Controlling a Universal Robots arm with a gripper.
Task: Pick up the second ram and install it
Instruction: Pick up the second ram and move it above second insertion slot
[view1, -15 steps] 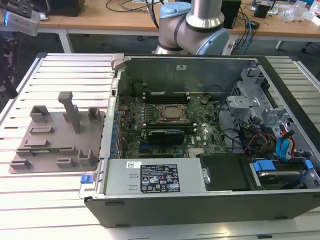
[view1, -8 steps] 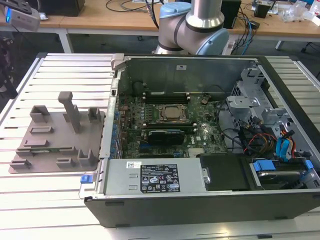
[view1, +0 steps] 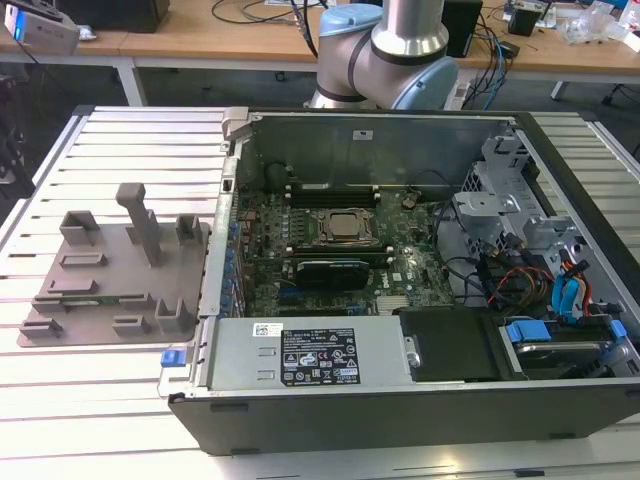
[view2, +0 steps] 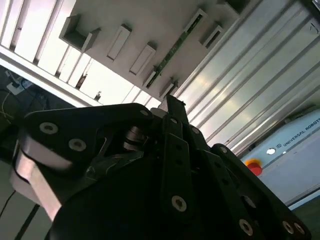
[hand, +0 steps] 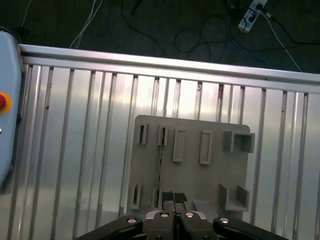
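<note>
**Gripper (hand: 174, 198) over grey tray (hand: 210, 175)**

The second ram (view1: 92, 298) was seen on edge in the tray, lower left of the exterior view. Fingers (hand: 168, 197) were closed together, empty. Stick was judged light, stiff, fragile; flat faces near the upper edge were favoured for hold.

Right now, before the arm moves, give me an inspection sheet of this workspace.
Surface: slatted metal table, carrying tray and case.
Job's things: second ram stands on edge in the grey holder tray.
Install target: open computer case beside the tray.
Grippers: gripper shut, holding nothing, above the tray.
Cables: coloured bundle inside the case; loose leads on the floor.
Surroundings: desks behind the arm; red button.
</note>
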